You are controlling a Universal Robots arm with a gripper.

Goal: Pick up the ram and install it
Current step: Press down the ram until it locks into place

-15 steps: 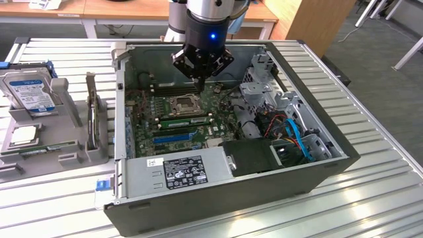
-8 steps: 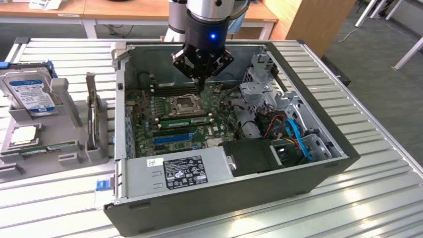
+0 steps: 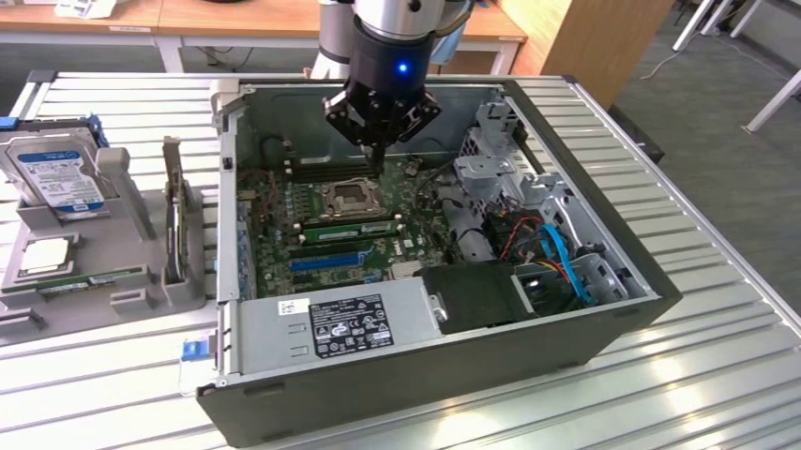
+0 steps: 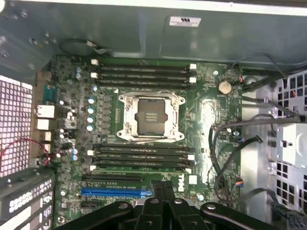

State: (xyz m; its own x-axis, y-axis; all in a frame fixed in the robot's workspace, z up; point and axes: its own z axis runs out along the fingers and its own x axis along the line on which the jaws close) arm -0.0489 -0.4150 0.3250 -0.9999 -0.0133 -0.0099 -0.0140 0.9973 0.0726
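The ram (image 3: 351,226) is a thin green stick with a pale label. It stands in a slot of the motherboard (image 3: 414,183), right beside the CPU socket (image 3: 347,197), inside the open computer case (image 3: 414,375). In the wrist view the ram (image 4: 139,168) is a green strip in the slot bank nearest the long blue slot (image 4: 112,192). My gripper (image 3: 374,167) hangs above the board on the near side of the socket, apart from the ram. Its fingers are shut with nothing between them. The shut fingertips (image 4: 162,188) rise just past the ram's slot.
Black empty slots (image 4: 144,74) lie on the socket's other side. A drive cage (image 3: 501,173) and blue cables (image 3: 569,267) crowd the case on the exterior view's right. A grey fixture (image 3: 138,300) with a hard drive (image 3: 56,173) stands on the slatted table at that view's left.
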